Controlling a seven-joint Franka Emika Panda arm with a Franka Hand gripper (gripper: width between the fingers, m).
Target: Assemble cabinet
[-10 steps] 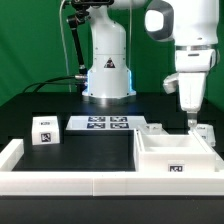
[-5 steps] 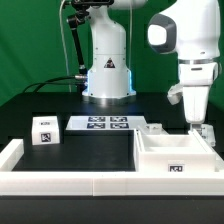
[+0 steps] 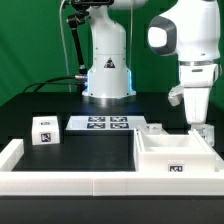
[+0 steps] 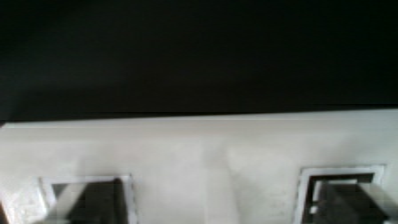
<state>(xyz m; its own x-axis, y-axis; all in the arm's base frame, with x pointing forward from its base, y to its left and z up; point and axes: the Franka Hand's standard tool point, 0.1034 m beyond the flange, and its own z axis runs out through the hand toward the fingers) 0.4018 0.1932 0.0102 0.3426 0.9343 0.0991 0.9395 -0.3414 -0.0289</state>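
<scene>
The cabinet body (image 3: 175,157), a large white open box with a tag on its front, stands at the exterior view's right against the border wall. A small white tagged block (image 3: 42,130) sits at the left. A flat tagged panel (image 3: 152,128) lies behind the body. Another white piece (image 3: 206,133) lies at the body's far right corner. My gripper (image 3: 197,121) is down at that piece. In the wrist view a white surface (image 4: 214,150) fills the lower half, and my gripper (image 4: 217,205) shows two dark fingers (image 4: 89,200) set wide apart, open, with nothing held.
The marker board (image 3: 108,123) lies in front of the robot base (image 3: 107,80). The long low white border wall (image 3: 60,182) runs along the front and turns up at the left. Black table shows between the block and the body.
The arm has shifted toward the exterior view's right and slightly lower, bringing the gripper down to the white piece at the body's far right corner. The parts have not moved.
</scene>
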